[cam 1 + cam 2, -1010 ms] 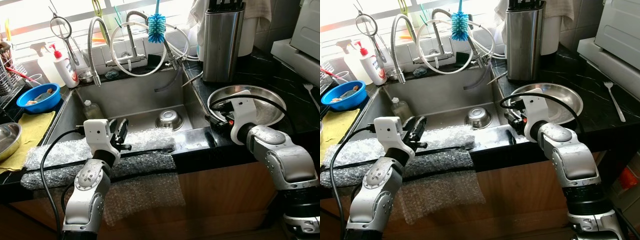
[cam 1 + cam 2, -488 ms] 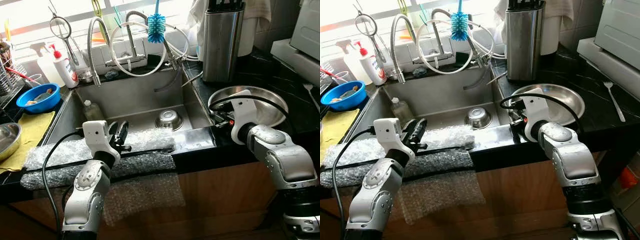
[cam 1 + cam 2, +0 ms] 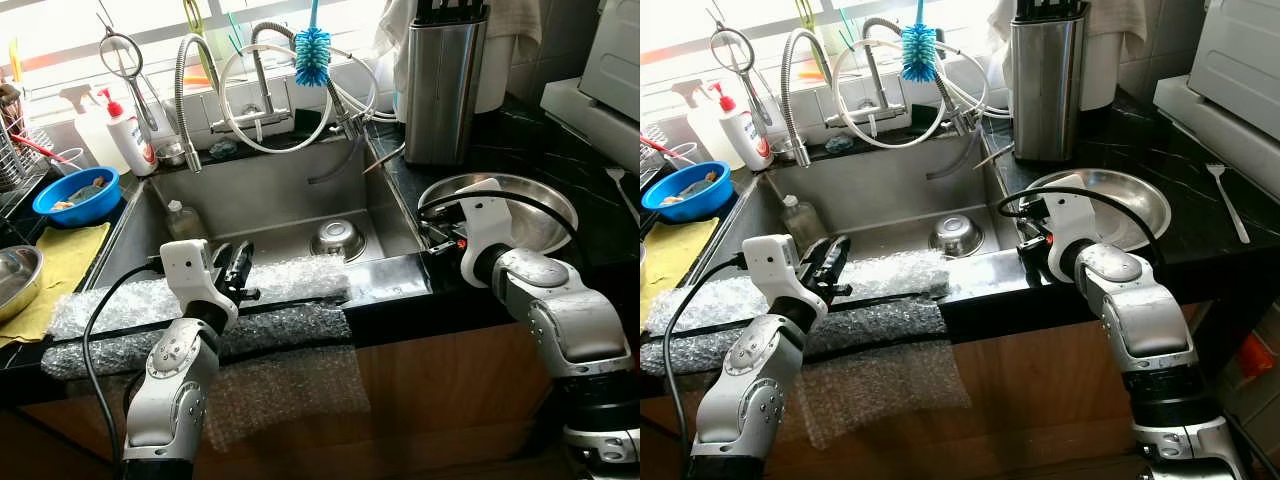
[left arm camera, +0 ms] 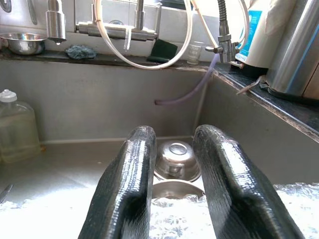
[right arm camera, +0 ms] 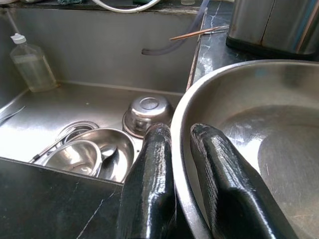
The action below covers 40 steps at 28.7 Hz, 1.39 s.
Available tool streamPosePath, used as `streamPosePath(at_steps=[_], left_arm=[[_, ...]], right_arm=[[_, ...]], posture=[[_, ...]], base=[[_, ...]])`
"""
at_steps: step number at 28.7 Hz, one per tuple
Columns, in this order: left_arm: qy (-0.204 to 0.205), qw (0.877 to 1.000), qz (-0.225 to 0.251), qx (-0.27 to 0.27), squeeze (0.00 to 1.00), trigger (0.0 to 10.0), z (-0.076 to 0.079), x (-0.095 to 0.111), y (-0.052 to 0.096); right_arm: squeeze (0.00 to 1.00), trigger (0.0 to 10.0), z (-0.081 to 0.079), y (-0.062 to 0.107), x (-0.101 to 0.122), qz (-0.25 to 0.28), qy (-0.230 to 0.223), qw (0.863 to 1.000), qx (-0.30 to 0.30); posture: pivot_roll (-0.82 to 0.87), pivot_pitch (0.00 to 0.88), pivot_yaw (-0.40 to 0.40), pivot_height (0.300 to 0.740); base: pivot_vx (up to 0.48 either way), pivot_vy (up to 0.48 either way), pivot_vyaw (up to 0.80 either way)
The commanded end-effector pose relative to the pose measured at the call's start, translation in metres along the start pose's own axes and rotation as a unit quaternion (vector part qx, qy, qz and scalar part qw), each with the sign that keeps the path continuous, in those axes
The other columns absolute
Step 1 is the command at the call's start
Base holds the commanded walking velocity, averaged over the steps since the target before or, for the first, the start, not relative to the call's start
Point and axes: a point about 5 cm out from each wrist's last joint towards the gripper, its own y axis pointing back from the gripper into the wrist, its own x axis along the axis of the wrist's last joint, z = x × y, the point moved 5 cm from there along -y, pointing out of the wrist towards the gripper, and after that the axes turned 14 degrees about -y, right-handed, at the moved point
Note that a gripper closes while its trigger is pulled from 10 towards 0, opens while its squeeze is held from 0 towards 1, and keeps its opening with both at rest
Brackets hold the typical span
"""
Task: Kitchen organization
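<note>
Now my right gripper [image 5: 182,164] is pinching the rim of the pan [image 3: 545,215] beside the sink [image 3: 280,195]. My left gripper [image 4: 172,169] is hanging slightly open over the sink, holding nothing.

A: Head cams?
B: Both high up, facing fwd & down over the sink [image 3: 270,200] and counter [image 3: 560,160]; same scene, slight offset.
A: Wrists?
B: Low & close. Left looks into the sink; right along the pan [image 5: 259,129] rim. Both share the upturned bowl [image 4: 175,158].
</note>
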Motion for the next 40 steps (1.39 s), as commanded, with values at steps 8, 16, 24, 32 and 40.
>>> streamPosePath(at_steps=[8,16,24,32,40], left_arm=[[0.013,1.0,-0.006,0.027,0.0,10.0,-0.012,-0.001,-0.002],[0.027,0.999,0.0,0.043,0.0,10.0,-0.016,0.001,-0.004],[0.041,0.997,0.004,0.058,0.0,10.0,-0.02,0.003,-0.005],[0.049,0.996,0.01,0.077,0.0,10.0,-0.025,0.005,-0.006],[0.049,0.994,0.013,0.093,0.0,10.0,-0.031,0.006,-0.008]], right_arm=[[0.0,4.0,-0.019,-0.001,0.033,0.071,0.028,0.997,0.028],[0.0,10.0,-0.034,0.003,0.048,0.107,0.051,0.991,0.058],[0.0,10.0,-0.042,0.011,0.077,0.17,0.084,0.98,0.066],[0.0,0.5,-0.057,0.017,0.09,0.214,0.121,0.965,0.093],[0.0,10.0,-0.077,0.007,0.047,0.173,0.307,0.927,0.132]], posture=[[-0.1,0.0,0.166,0.74],[-0.1,0.0,0.161,0.74],[-0.11,0.0,0.154,0.74],[-0.1,0.0,0.15,0.74],[-0.1,0.0,0.15,0.74]], base=[[0.0,0.0,0.0],[0.0,0.0,0.0],[0.0,0.0,0.0],[0.0,0.0,0.0],[0.0,0.0,0.0]])
